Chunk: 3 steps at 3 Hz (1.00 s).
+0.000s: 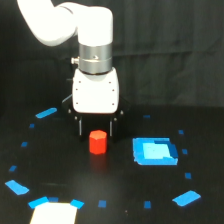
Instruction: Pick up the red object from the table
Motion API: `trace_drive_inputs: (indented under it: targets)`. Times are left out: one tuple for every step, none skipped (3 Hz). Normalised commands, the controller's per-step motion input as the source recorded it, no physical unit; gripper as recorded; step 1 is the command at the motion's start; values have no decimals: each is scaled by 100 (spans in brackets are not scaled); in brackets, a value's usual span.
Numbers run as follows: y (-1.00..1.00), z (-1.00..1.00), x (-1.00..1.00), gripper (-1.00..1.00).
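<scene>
The small, stubby, bright red-orange block point(97, 142) stands upright on the matte black counter point(115, 180), well to the exterior view's left of the flat blue square patch point(155, 151), probably set clear for a top-down grasp. The white arm's black pincer point(97, 129) hangs right behind the block, fingers spread wider than it. Whether they touch it, I cannot tell.

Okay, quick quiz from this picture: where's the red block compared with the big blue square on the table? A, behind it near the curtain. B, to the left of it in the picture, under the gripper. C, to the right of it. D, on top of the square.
B: the red block stands on the black table between the fingers of the gripper, apart from the blue square, which lies toward the exterior view's right.
</scene>
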Motion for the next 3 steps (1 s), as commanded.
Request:
trace_drive_inputs:
  targets:
    - [-94, 0, -3, 87]
    - [-26, -63, 15, -12]
    - [100, -92, 66, -100]
